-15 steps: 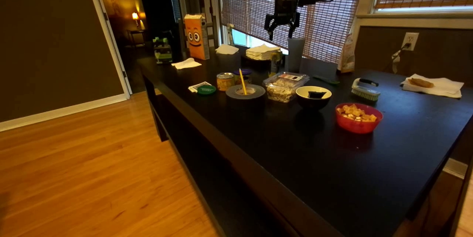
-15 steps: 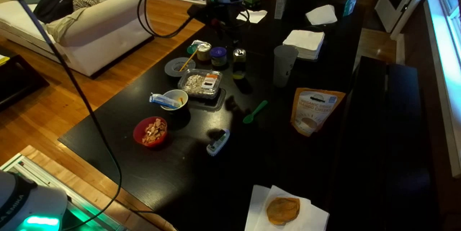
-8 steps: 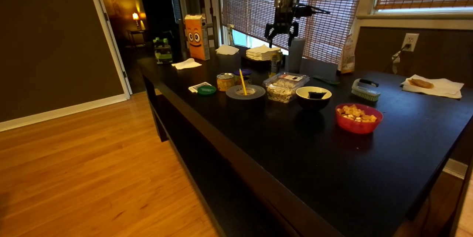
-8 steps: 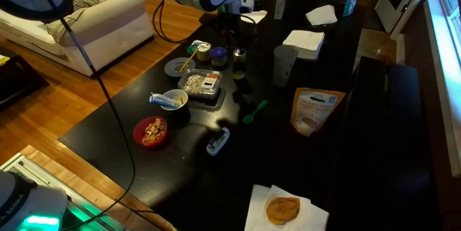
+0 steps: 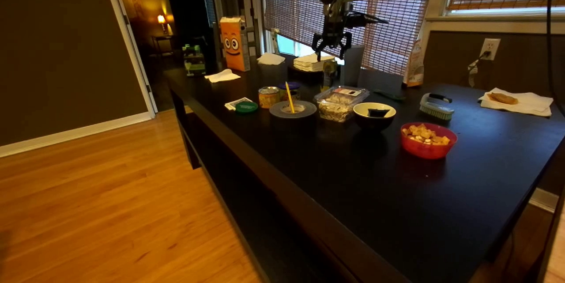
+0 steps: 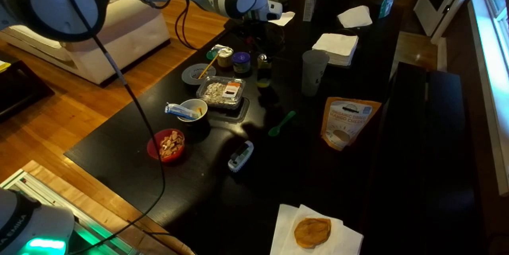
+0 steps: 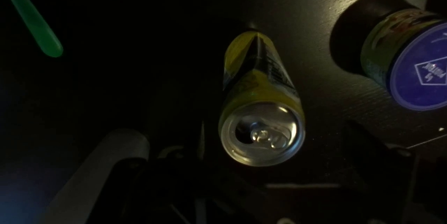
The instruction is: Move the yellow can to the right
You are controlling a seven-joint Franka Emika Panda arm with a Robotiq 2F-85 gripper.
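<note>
The yellow can (image 7: pixel 256 84) stands upright on the dark table, its silver top with an opened tab facing the camera in the wrist view. It also shows in both exterior views (image 5: pixel 327 77) (image 6: pixel 263 74). My gripper (image 5: pixel 330 56) is open and points down just above the can. In the wrist view the dark fingers (image 7: pixel 277 126) are spread, one on each side of the can's top, not touching it as far as I can see. The gripper is dark and hard to make out in an exterior view (image 6: pixel 264 44).
A purple-lidded jar (image 7: pixel 424 66) stands beside the can, and a tall grey cup (image 6: pixel 314 72) on its other side. A clear tub (image 6: pixel 220 92), a bowl (image 6: pixel 193 109), a green spoon (image 6: pixel 281 123) and a napkin stack (image 6: pixel 336 46) are nearby.
My gripper has come down toward the can's top and shifted slightly right in an exterior view, its fingers still spread. The can and other objects have not moved.
</note>
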